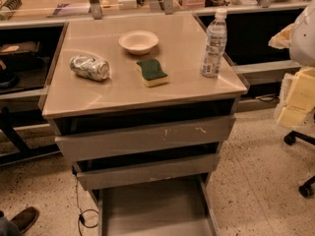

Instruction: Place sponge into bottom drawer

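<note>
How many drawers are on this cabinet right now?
3, stacked under the cabinet top: upper drawer, middle drawer, and bottom drawer, pulled out wide near the floor. None looks hidden. The sponge lies on that top; the tool is at the right edge.

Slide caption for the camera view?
Green-and-yellow rectangular sponge on metal cabinet top, grey bottom drawer open below, gripper at right edge.

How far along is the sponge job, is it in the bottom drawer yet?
Not yet. Done: the bottom drawer is pulled open. In hand: nothing; the end effector is at the right edge of view, beside the cabinet, apart from the sponge. Left: the sponge lies on the cabinet's top in front of the bowl, so grasping it and placing it in the drawer remain.
</note>
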You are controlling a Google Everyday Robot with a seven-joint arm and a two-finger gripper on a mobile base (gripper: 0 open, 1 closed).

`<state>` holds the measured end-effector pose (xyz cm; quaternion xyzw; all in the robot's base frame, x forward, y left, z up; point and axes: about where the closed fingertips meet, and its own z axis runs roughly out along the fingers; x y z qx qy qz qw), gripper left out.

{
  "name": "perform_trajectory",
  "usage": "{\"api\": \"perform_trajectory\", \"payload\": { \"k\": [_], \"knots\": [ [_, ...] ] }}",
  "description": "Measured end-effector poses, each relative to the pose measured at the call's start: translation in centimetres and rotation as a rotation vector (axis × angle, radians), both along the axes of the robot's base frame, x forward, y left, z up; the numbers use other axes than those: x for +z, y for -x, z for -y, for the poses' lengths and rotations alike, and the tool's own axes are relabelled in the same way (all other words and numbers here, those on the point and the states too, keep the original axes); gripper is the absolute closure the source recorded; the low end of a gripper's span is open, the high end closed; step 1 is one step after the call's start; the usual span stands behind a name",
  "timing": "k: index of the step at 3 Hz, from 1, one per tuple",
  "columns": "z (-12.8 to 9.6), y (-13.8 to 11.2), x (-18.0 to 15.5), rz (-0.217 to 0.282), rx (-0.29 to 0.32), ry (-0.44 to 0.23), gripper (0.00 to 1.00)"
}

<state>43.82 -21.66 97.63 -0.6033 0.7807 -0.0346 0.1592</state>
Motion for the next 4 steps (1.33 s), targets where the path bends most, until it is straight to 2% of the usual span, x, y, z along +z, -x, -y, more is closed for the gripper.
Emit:
{"api": "perform_trajectory", "payload": {
  "k": [1,2,3,4],
  "knots": [
    [0.0,0.0,0.0,0.000,0.000,0.000,0.00],
    [-0.5,-0.7,0.4,0.028,0.010,-0.001,0.00],
    [-2.8,-3.8,0.8,0.058,0.046,-0.003,0.00],
    [-5.0,-7.2,0.5,0.062,0.083,0.003,0.00]
  ]
}}
